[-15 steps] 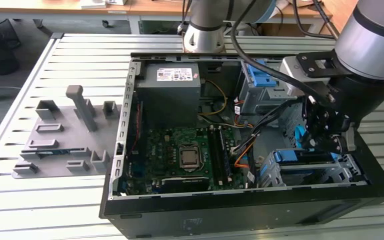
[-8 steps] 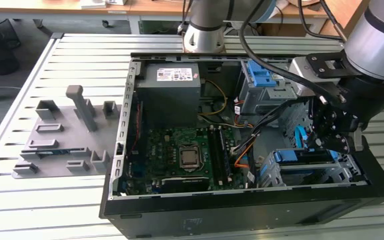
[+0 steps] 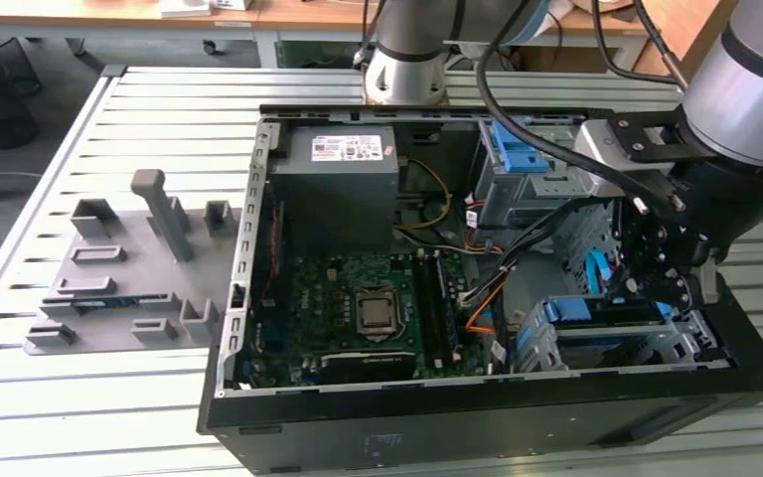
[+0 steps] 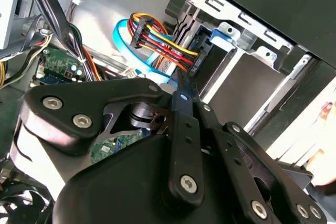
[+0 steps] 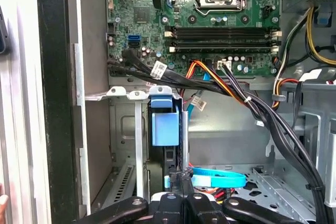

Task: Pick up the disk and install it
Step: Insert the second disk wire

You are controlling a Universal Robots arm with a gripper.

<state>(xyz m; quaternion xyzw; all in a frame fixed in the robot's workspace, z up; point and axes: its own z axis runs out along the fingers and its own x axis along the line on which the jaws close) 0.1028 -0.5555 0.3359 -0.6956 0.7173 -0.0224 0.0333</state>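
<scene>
Lying open on the slatted table [image 3: 37, 397], the computer case [image 3: 488, 427] is entered by the gripper [image 3: 658, 260] at the drive cage [image 3: 620, 343]. The disk [image 5: 165, 127], blue carrier outward, is seen seated in that cage; installation is judged nearly done. The jaws appear clenched together, grasping nothing, beside the cable connector [image 4: 197, 59], so a clean retreat past the wiring is called for

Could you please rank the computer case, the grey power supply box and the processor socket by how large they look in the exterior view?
1. Computer case
2. Grey power supply box
3. Processor socket
</scene>
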